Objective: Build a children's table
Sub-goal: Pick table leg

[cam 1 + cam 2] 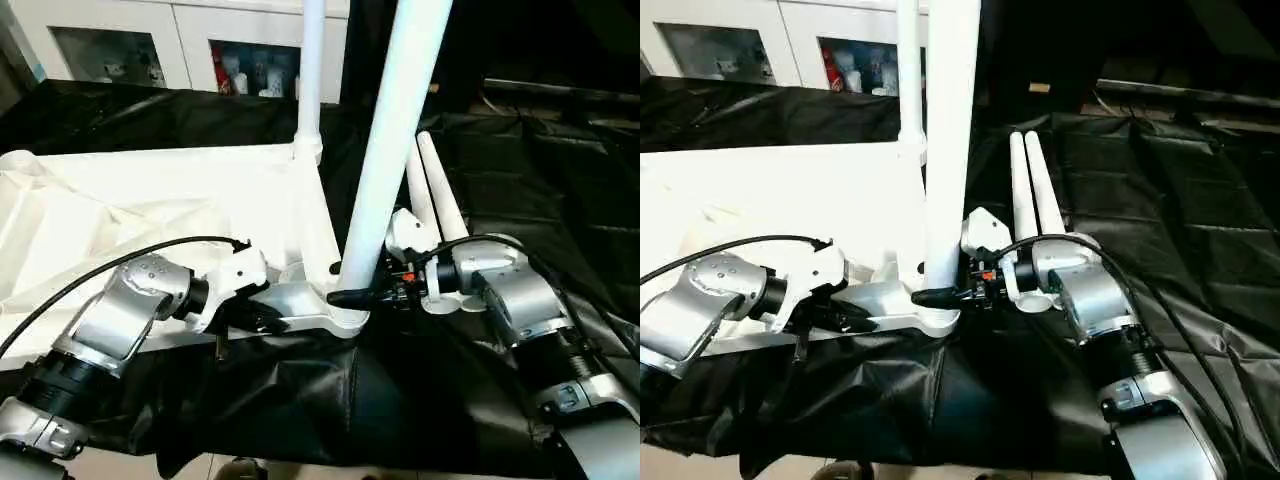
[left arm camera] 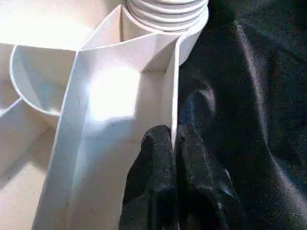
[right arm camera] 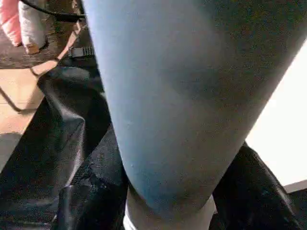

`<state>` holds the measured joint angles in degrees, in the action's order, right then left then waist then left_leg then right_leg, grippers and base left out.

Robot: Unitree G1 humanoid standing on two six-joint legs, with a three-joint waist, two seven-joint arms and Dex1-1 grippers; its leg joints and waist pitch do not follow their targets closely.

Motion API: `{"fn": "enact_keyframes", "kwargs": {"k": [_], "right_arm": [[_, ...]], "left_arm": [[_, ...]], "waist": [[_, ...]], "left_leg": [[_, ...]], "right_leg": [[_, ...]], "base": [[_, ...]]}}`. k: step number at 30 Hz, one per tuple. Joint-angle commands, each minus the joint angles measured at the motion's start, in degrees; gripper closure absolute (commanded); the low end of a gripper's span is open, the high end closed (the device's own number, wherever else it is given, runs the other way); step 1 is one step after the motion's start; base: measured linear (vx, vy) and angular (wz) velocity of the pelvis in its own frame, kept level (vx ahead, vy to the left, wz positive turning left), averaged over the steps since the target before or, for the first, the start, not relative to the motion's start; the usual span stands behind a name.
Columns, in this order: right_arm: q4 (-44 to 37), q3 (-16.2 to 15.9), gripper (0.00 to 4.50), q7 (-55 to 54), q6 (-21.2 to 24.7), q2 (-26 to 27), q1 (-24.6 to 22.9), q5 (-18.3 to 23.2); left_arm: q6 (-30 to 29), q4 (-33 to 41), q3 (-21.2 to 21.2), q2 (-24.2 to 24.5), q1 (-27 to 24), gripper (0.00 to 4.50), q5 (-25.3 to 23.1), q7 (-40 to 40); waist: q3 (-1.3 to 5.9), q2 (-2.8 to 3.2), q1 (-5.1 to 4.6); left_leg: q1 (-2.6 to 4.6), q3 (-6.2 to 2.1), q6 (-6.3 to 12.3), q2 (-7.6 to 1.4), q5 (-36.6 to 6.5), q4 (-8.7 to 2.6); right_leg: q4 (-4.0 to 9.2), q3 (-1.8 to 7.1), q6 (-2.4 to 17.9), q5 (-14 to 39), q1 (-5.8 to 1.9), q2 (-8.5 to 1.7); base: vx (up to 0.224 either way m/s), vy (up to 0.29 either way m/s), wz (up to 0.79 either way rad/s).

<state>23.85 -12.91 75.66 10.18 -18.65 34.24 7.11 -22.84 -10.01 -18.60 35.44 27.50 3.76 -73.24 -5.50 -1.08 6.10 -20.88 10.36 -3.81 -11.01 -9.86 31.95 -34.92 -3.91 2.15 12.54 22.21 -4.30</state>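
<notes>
The children's table top lies upside down on black cloth, ribbed underside up. One white leg stands in its far right corner socket. A second leg stands upright in the near right socket. My right gripper is shut on this leg's base, one black finger showing in front of it. My left gripper is shut on the top's thin rim wall, just left of that socket. Two loose legs lie side by side on the cloth behind my right wrist.
A white glass-door cabinet stands at the back. The black cloth covers the work surface and hangs over its front edge, with pale floor below. A black cable arches over my left forearm.
</notes>
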Motion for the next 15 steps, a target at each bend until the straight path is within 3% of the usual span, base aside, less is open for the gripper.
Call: {"fn": "enact_keyframes", "kwargs": {"k": [1,3,4,5,6,7,8,10,12,15], "right_arm": [[7.8,-4.4,2.61,-7.1,3.4,0.9,-3.2,-6.9],[12.4,-2.5,2.61,-16.0,4.5,3.4,-1.6,-8.5],[13.8,-1.9,2.61,-18.7,5.2,4.3,-1.0,-8.8],[17.8,-0.4,2.61,-24.6,6.7,6.2,0.4,-8.8],[18.0,-0.4,2.61,-24.8,6.7,6.3,0.5,-8.8],[23.3,1.3,2.61,-31.1,8.5,9.2,2.3,-8.1],[23.3,1.3,2.61,-31.1,8.5,9.2,2.3,-8.1],[31.3,4.7,2.61,-41.3,9.3,14.9,5.5,-5.4],[33.4,5.6,2.61,-44.0,9.2,16.5,6.4,-4.7],[37.6,6.7,2.61,-49.1,8.3,20.7,8.9,-4.1]], "left_arm": [[1.9,2.0,2.3,-1.5,3.5,4.50,2.5,-0.1],[-0.2,-0.3,2.5,-2.9,5.1,4.50,0.2,5.1],[-0.9,-1.1,2.8,-3.5,5.7,4.50,-0.4,6.8],[-3.4,-2.8,3.8,-5.7,7.2,4.50,-1.2,11.6],[-3.5,-2.9,3.9,-5.8,7.3,4.50,-1.3,11.8],[-7.4,-4.5,5.0,-8.9,9.0,4.50,-2.4,17.9],[-7.4,-4.5,5.0,-8.9,9.0,4.50,-2.4,17.9],[-13.9,-7.1,6.7,-15.1,11.2,4.50,-4.3,28.3],[-15.0,-8.0,7.1,-17.2,11.8,4.50,-4.6,31.1],[-14.7,-12.2,6.6,-22.2,13.0,4.50,-5.6,36.7]], "waist": [[4.27,0.71,-0.15],[4.11,0.73,-0.35],[3.62,0.79,-0.72],[3.58,0.64,-0.99],[3.58,0.68,-1.10],[3.68,0.84,-1.03],[3.81,1.07,-1.30],[4.17,1.54,-1.16],[4.12,1.09,-1.13],[4.51,1.06,-1.01]], "left_leg": [[0.85,-0.65,2.55,-2.53,-5.9,-3.24],[0.82,-0.69,1.73,-2.39,-7.4,-3.43],[1.08,-0.80,-0.22,-2.32,-11.6,-3.90],[1.30,-1.01,-1.64,-2.40,-15.0,-4.04],[1.24,-1.13,-2.09,-2.42,-15.6,-4.10],[1.40,-1.34,-2.39,-2.42,-16.6,-4.16],[1.57,-1.16,-2.90,-2.58,-16.8,-4.07],[1.73,-1.36,-3.55,-2.45,-17.1,-3.97],[1.58,-1.21,-2.93,-2.29,-17.1,-3.86],[1.50,-1.24,-2.46,-2.09,-17.2,-3.81]], "right_leg": [[3.07,3.04,13.3,0.6,-2.62,-4.19],[3.39,3.05,13.2,3.1,-2.46,-4.29],[4.04,3.12,12.5,10.2,-2.26,-4.38],[4.49,3.18,11.3,16.5,-2.38,-4.68],[4.52,3.21,10.8,18.2,-2.41,-4.78],[4.92,3.15,9.6,20.9,-2.36,-4.79],[4.73,3.37,10.1,20.4,-2.14,-4.86],[4.62,3.28,10.4,18.6,-2.01,-4.73],[4.90,3.20,10.3,17.8,-1.96,-4.54],[5.08,3.16,9.5,18.2,-1.94,-4.43]], "base": [[0.000,0.000,0.00],[0.000,0.000,0.00],[0.000,0.000,0.00],[0.000,0.000,0.00],[-0.062,-0.005,-0.05],[0.000,0.000,0.00],[0.000,0.000,0.00],[0.000,0.000,0.00],[0.000,0.000,0.00],[0.000,0.000,0.00]]}}
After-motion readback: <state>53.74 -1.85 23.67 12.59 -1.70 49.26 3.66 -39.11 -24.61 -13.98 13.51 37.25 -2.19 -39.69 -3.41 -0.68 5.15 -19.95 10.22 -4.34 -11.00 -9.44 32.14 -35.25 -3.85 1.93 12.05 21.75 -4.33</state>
